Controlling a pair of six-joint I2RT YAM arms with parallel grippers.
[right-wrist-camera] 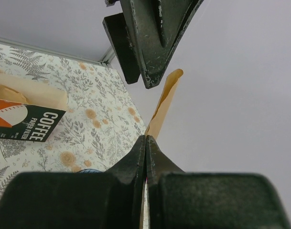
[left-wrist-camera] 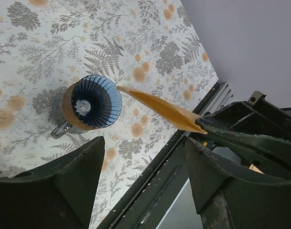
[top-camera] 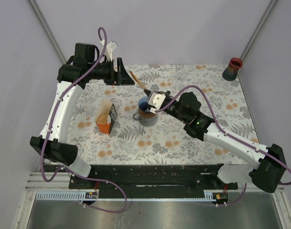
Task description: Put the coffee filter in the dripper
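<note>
- The right gripper is clenched on one end of the coffee filter. The filter is flat, in the air above the middle of the table.
- The left gripper stands released, holding nothing.
- The dripper sits empty near the table's middle.
- Risk: the filter is folded, so it may lie across the rim and not open inside.
- Risk: the thin paper may slip out, or a finger may push the dripper over.
</note>
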